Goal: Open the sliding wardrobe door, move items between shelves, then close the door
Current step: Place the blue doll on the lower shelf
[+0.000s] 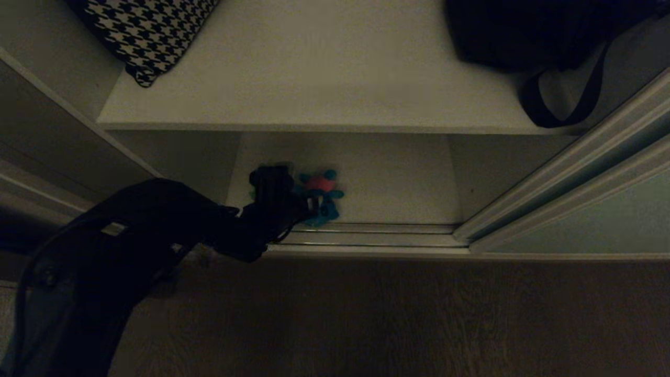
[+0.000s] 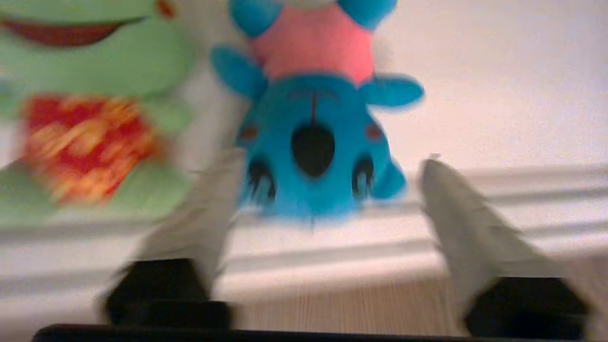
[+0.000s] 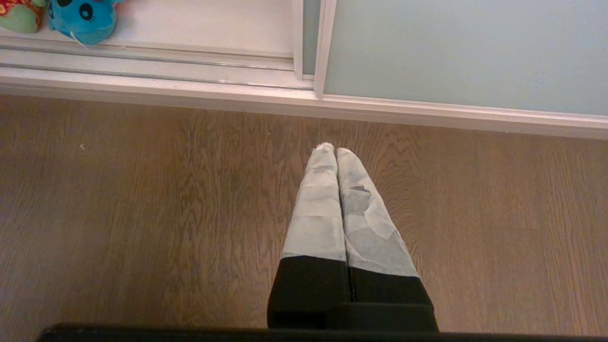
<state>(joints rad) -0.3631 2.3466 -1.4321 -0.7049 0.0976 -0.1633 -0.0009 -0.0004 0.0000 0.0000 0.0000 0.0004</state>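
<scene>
The blue plush with a pink belly (image 2: 313,142) lies at the front edge of the lower white shelf (image 1: 398,178), face toward my left gripper (image 2: 330,164). That gripper is open, and its fingertips (image 2: 228,166) flank the toy's head without clearly touching it. Beside the toy lies the green frog with a red belly (image 2: 95,118). In the head view the left gripper (image 1: 313,203) reaches in over the rails to the blue plush (image 1: 323,195). The sliding wardrobe door (image 1: 602,220) stands pushed to the right. My right gripper (image 3: 336,149) hangs shut over the wooden floor.
The upper white shelf (image 1: 324,78) carries a houndstooth cushion (image 1: 146,31) at its left and a black strapped bag (image 1: 534,31) at its right. Silvery rails (image 1: 377,233) run along the wardrobe's threshold. Brown wooden floor (image 1: 392,314) lies in front.
</scene>
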